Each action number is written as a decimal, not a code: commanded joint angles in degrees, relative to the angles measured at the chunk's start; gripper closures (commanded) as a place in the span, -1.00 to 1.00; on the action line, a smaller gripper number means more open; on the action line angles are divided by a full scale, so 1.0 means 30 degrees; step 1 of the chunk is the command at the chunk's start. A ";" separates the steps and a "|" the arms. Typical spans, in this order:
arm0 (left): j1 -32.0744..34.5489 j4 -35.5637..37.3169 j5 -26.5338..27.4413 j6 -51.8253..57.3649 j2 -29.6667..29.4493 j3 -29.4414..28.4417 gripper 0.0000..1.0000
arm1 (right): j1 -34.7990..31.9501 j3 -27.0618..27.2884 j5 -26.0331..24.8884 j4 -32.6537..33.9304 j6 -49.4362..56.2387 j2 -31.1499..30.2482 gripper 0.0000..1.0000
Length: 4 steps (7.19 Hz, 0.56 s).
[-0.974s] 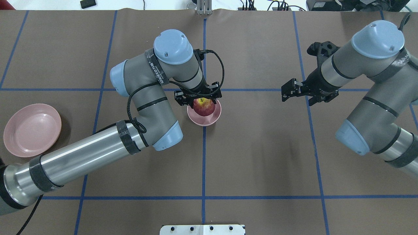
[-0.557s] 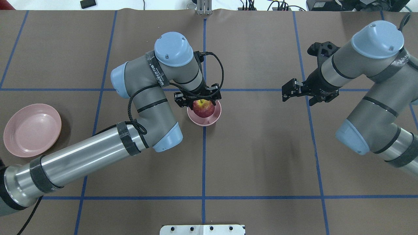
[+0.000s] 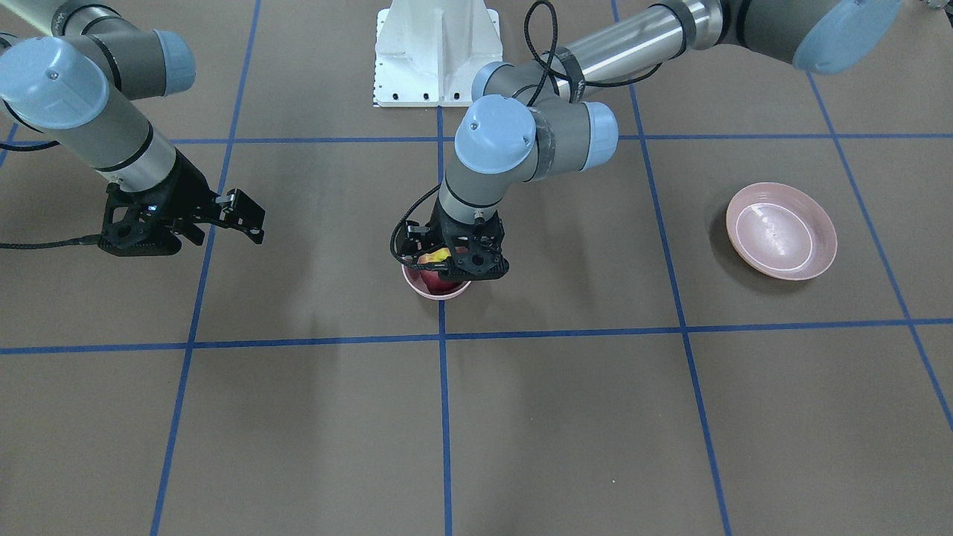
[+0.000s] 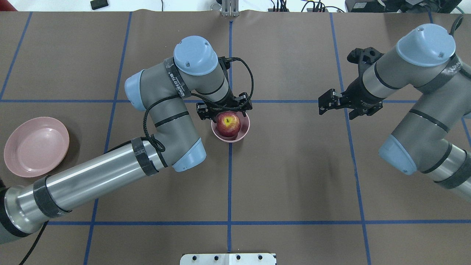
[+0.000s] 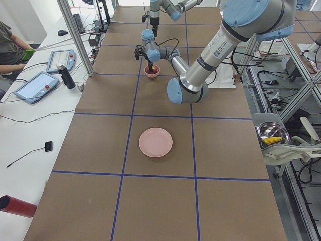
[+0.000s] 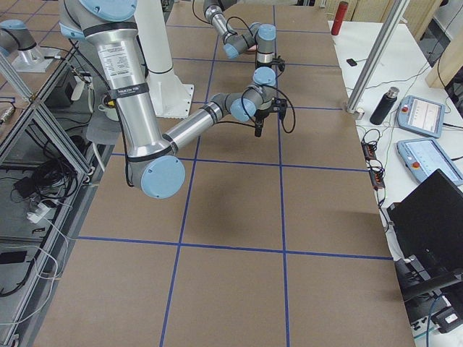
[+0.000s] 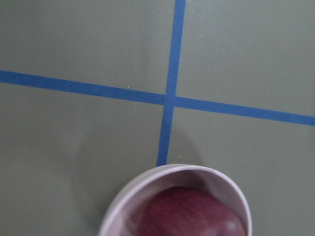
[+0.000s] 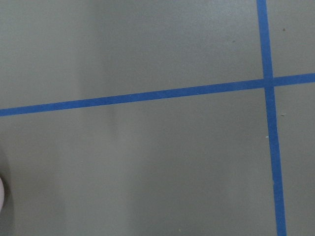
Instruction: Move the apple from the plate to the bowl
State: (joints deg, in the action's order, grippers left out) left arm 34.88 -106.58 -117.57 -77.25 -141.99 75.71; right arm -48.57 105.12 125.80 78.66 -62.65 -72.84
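The dark red apple (image 4: 228,125) sits in the small pink bowl (image 4: 243,133) at the table's centre line, stem dimple up. My left gripper (image 4: 225,111) hangs over the bowl's far rim, open, its fingers just above the apple and apart from it. In the front view the gripper (image 3: 451,265) covers most of the apple (image 3: 439,281) and the bowl (image 3: 435,293). The left wrist view shows the bowl rim (image 7: 197,170) and the apple (image 7: 187,212) at the bottom edge. The pink plate (image 4: 36,146) lies empty at the far left. My right gripper (image 4: 325,103) hovers open and empty to the right.
The brown table cover is crossed by blue tape lines (image 4: 229,176). A white mounting plate (image 4: 228,258) sits at the near edge. The left forearm (image 4: 95,180) reaches across between plate and bowl. Cables and devices line the far edge.
The apple has gone down from the left gripper's hold into the bowl. The left gripper has let go and stayed in place. The right arm has barely moved.
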 commanded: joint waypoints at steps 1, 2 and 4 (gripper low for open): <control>0.0528 0.0104 -0.0156 -0.0118 0.1640 0.2777 -0.95 | -0.0767 0.0086 0.0308 0.0000 0.0225 -0.0153 -1.00; 0.1518 0.0627 -0.0621 0.0143 0.4933 0.6571 -0.95 | -0.1759 0.0290 0.0688 0.0029 0.1156 -0.0851 -1.00; 0.3483 0.1421 -0.1942 0.4778 1.1000 1.1713 -0.95 | -0.4305 0.0293 0.1684 0.0000 0.6788 -0.3394 -1.00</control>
State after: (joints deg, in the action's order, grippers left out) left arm 41.83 -103.72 -121.58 -71.06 -120.65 100.85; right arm -56.62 106.02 129.15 78.68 -52.48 -78.38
